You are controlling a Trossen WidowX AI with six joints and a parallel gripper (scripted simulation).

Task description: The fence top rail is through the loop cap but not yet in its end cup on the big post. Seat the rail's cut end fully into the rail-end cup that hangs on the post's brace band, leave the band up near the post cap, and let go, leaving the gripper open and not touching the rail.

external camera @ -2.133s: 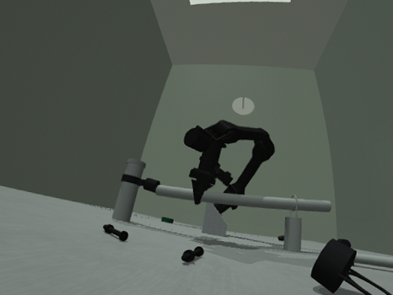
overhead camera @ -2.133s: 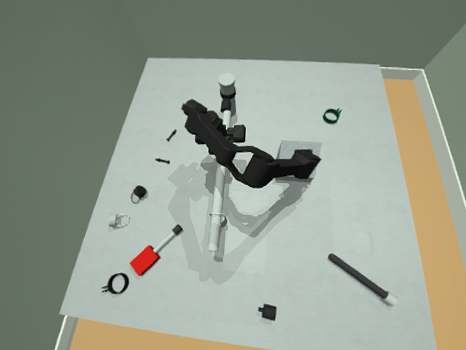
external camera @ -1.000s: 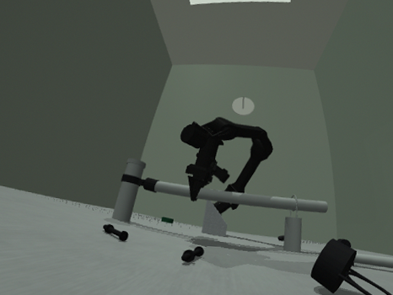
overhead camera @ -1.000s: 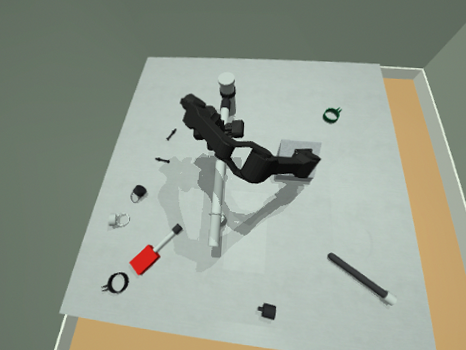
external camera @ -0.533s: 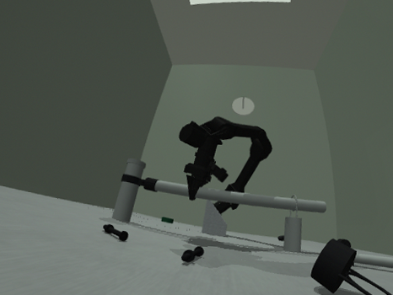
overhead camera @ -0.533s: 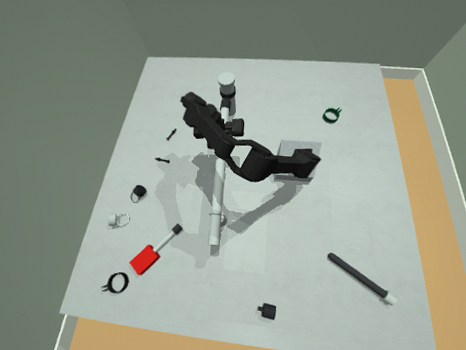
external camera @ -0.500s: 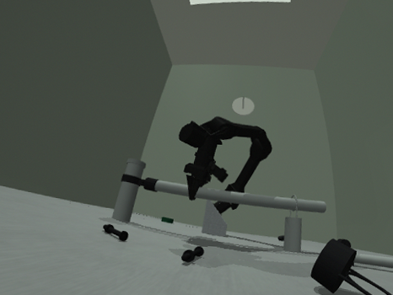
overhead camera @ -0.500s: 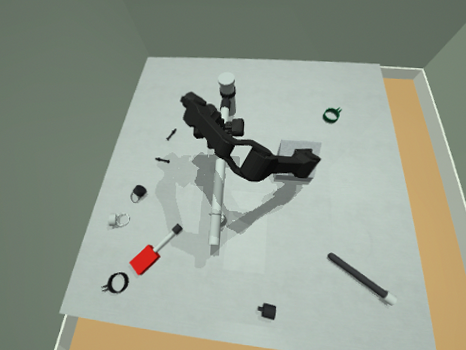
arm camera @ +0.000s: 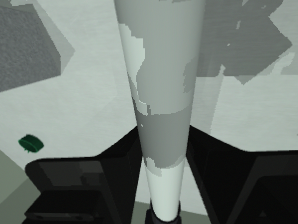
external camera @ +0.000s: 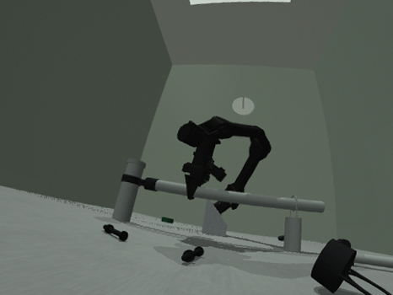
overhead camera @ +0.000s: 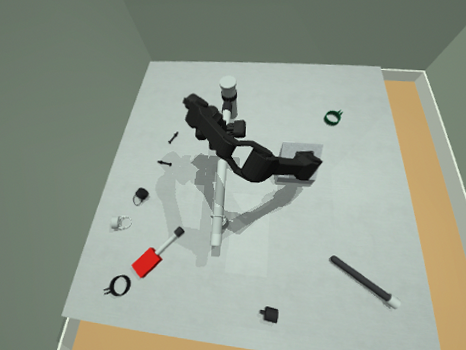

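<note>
Two fingers [external camera: 190,190] are closed on the fence rail [overhead camera: 220,184] [external camera: 254,199] [arm camera: 162,75], gripping it from both sides near its cut end. Seen from the top, the big post [overhead camera: 228,90] [external camera: 126,200] stands between eleven and twelve o'clock on the surface [overhead camera: 297,229], and the rail runs from its side toward six. That cut end meets the mouth of the black rail-end cup [overhead camera: 227,106] [external camera: 150,183] [arm camera: 154,218]; it looks to be at least slightly inside, though the depth is hard to judge with the cup cropped in the wrist view. The brace band [overhead camera: 229,99] [external camera: 130,179] sits high around the post, a little below the post cap [overhead camera: 228,82] [external camera: 136,163]. Toward its far end, the rail passes through the wire loop [external camera: 295,199] above a short post [external camera: 292,234]. A green band [overhead camera: 333,118] [external camera: 167,220] [arm camera: 31,143] lies at one o'clock, a dark tube [overhead camera: 360,278] at four, and a red block [overhead camera: 147,262] at eight.
</note>
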